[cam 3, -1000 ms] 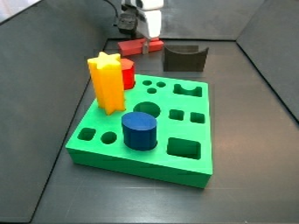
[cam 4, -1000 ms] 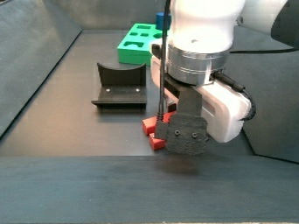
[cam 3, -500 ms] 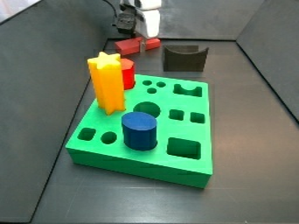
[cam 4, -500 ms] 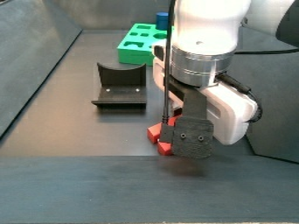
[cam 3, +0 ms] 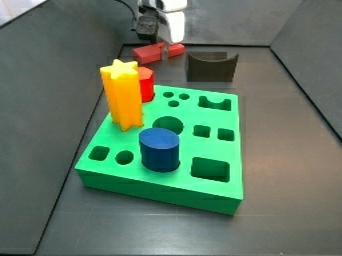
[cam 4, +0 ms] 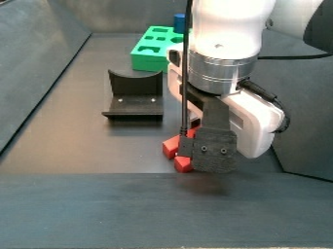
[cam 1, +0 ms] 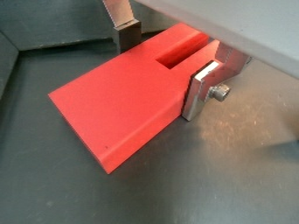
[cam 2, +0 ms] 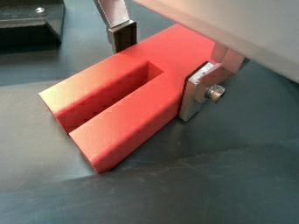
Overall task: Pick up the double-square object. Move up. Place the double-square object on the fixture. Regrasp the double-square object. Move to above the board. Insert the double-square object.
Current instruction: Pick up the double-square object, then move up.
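Observation:
The double-square object (cam 1: 128,101) is a red block with a notched end, lying on the dark floor. It also shows in a wrist view (cam 2: 128,105) and in both side views (cam 3: 160,50) (cam 4: 180,152). My gripper (cam 1: 163,61) stands over its middle with one silver finger on each side, both touching it, so the jaws are shut on the block. The gripper shows in a side view (cam 3: 158,35), low at the floor. The fixture (cam 3: 210,66) stands next to the block, apart from it. The green board (cam 3: 201,190) lies nearer the camera.
On the board stand a yellow star prism (cam 3: 122,95), a red cylinder (cam 3: 144,82) and a blue cylinder (cam 3: 162,148). Dark walls (cam 3: 301,90) close in the floor on both sides. The fixture (cam 4: 132,92) and the board (cam 4: 159,47) lie beyond the arm.
The gripper has closed on the red block. The block still lies on the floor in almost the same place.

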